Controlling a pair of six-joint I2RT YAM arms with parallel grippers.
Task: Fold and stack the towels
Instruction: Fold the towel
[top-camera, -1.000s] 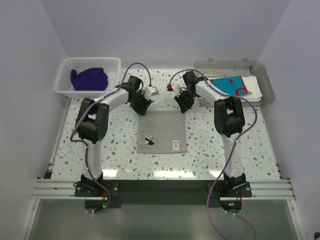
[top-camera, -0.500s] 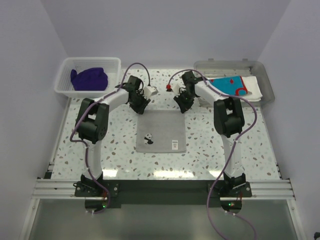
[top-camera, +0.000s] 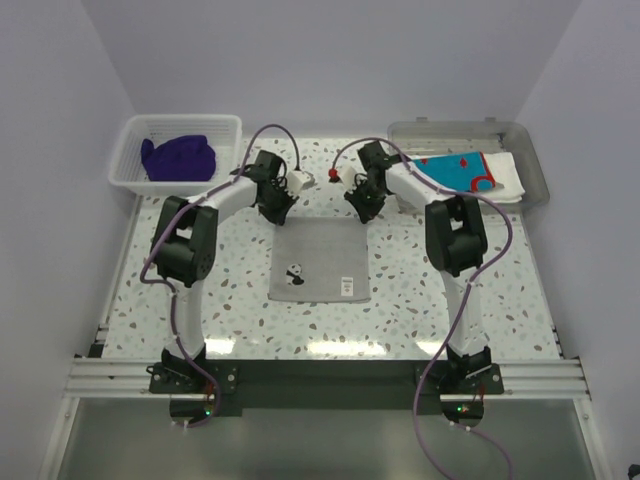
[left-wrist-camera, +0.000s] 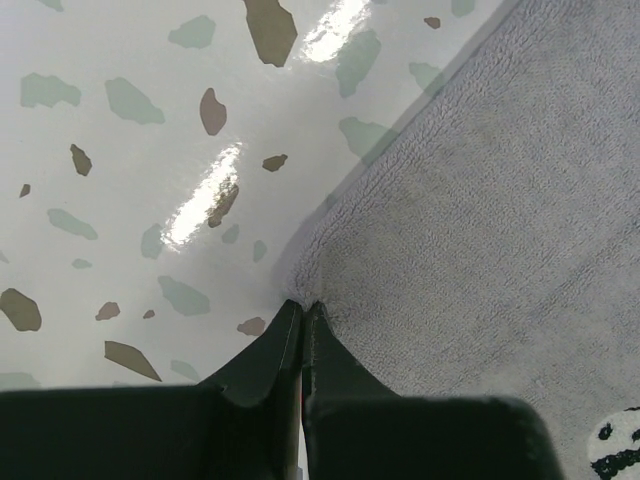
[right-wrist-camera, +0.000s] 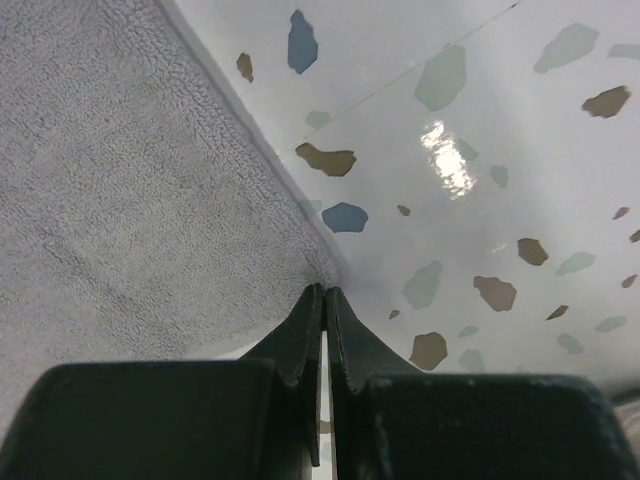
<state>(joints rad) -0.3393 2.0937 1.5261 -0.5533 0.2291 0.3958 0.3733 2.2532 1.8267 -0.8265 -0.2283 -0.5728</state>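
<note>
Towels: four in view, namely grey towel (top-camera: 317, 262), purple towel (top-camera: 178, 157), patterned towel (top-camera: 452, 168), white towel (top-camera: 508, 180)
Panda print: one (top-camera: 296, 277), on the grey towel
Basket: one (top-camera: 228, 140)
Tray: one (top-camera: 530, 150)
Arms: two, left arm (top-camera: 188, 240) and right arm (top-camera: 455, 235)
Grippers: two, left gripper (left-wrist-camera: 302, 305) and right gripper (right-wrist-camera: 324, 290)
Cables: two, left cable (top-camera: 270, 130) and right cable (top-camera: 345, 148)
Table: one (top-camera: 230, 300)

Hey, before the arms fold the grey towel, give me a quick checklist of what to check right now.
1. The left gripper shut on the grey towel at its far left corner: ok.
2. The right gripper shut on the far right corner: ok.
3. The grey towel lying flat, nothing on it: ok.
4. How deep the cloth sits in the jaws: cannot tell.
5. The patterned towel in the tray flat enough to stack on: ok.
</note>
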